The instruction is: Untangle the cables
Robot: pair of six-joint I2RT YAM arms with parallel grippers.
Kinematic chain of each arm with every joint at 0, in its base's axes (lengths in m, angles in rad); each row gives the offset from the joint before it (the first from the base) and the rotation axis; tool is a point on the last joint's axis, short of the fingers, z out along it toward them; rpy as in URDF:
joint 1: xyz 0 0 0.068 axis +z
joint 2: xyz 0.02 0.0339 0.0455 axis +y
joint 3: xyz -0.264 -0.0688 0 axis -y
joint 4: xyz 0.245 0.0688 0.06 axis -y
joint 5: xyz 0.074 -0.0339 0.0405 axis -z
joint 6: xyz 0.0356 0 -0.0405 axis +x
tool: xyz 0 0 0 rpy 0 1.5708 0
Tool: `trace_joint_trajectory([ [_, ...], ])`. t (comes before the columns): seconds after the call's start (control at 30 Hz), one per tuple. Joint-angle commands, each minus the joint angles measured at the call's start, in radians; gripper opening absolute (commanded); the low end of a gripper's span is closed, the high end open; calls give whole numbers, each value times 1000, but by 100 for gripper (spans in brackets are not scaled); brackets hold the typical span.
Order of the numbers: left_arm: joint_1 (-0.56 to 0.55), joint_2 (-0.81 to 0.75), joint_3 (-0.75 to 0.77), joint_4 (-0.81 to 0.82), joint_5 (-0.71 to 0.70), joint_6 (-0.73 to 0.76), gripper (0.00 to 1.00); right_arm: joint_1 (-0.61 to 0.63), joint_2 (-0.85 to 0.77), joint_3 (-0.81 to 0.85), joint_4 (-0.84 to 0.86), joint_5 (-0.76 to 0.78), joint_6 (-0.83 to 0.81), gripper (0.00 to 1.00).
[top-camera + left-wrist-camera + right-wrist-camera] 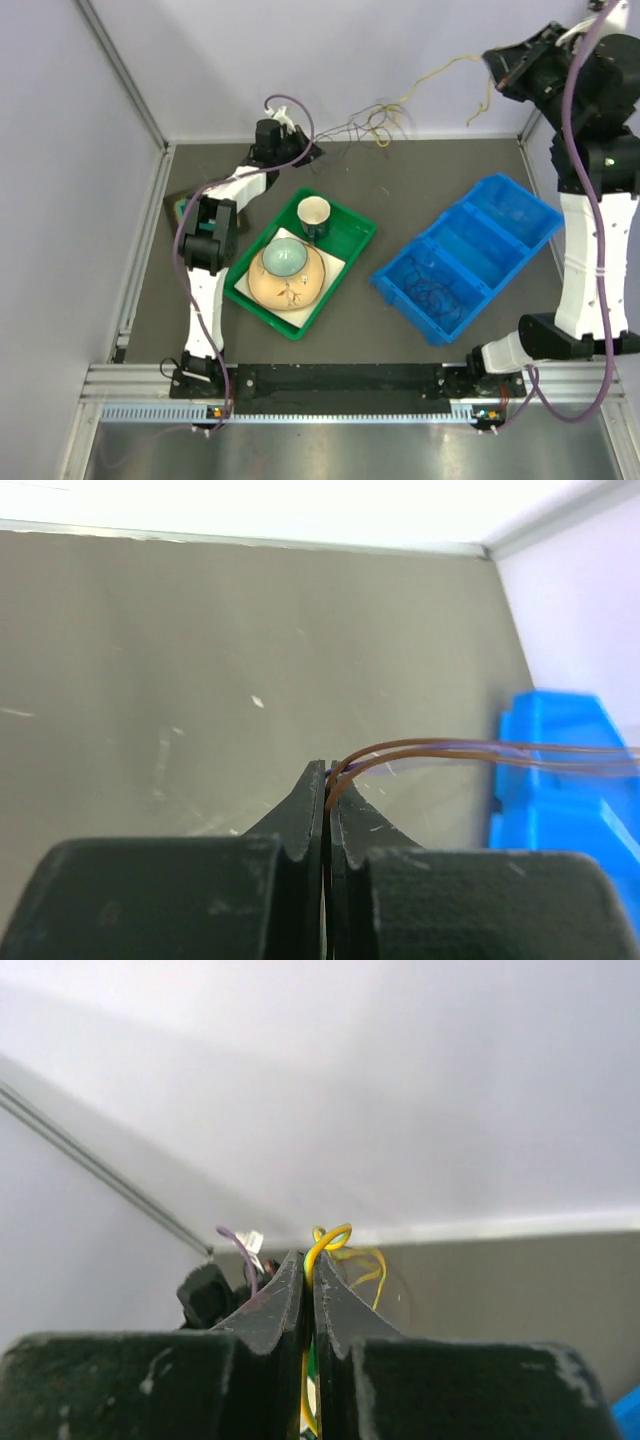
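Strung in the air beyond the blue bin (470, 255): the cables (375, 125). Clamped on brown and purple strands at the left gripper (327, 773); pinched tight on a yellow one at the right gripper (308, 1258).

The cables (383, 128) are yellow, brown and purple, the bin (505, 205) blue, the tray (352, 240) green.
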State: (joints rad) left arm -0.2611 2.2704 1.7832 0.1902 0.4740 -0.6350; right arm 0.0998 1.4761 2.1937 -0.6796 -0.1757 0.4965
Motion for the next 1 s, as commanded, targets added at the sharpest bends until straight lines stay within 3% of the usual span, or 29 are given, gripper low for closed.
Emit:
trace_joint_trajectory([
  [0.0, 17, 35, 110, -63, -101, -17, 0, -31, -8, 92, 58, 38, -16, 0],
  [0.23, 98, 66, 148, -129, -201, -29, 0, -63, 90, 104, 60, -21, 19, 0],
  [0.4, 114, 43, 160, -159, -196, 70, 0, -63, 191, 141, 78, -96, 54, 0],
  [0.53, 128, 52, 200, -245, -282, 104, 0, -61, 246, 158, 106, -128, 77, 0],
  [0.7, 194, 9, 113, -198, -276, 52, 0, -63, 338, 135, 110, -143, 88, 0],
  [0.87, 200, -34, 73, -186, -256, 103, 0, -32, 460, 71, 112, -159, 80, 0],
  [0.93, 201, -64, 53, -216, -307, 130, 0, -22, 522, 52, 100, -116, 59, 0],
  [0.97, 201, -90, 45, -225, -404, 139, 0, -17, 544, 41, 89, -98, 41, 0],
])
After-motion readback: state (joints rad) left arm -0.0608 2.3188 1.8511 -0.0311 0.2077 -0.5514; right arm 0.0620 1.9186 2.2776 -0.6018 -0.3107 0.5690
